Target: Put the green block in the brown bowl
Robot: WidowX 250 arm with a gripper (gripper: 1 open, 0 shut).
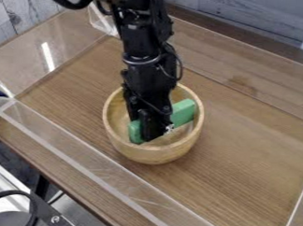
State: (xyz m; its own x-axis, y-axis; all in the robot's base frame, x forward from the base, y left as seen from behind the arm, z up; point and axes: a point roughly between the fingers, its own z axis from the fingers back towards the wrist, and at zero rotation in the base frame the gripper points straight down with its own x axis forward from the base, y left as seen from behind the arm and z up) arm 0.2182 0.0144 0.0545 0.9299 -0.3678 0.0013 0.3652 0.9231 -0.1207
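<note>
A light tan wooden brown bowl (178,151) stands on the table a little below the middle of the view. The green block (180,115) lies inside it, slanting from the lower left to the upper right, with its middle hidden behind the arm. My black gripper (148,127) reaches straight down into the bowl, and its fingers are shut on the green block near its lower part. The fingertips themselves are partly hidden by the bowl's inside and the block.
The wooden table (67,93) is ringed by low clear plastic walls (65,145) at the front and left. A grey strip (263,25) runs along the back. Black cables (20,211) lie off the table at the lower left.
</note>
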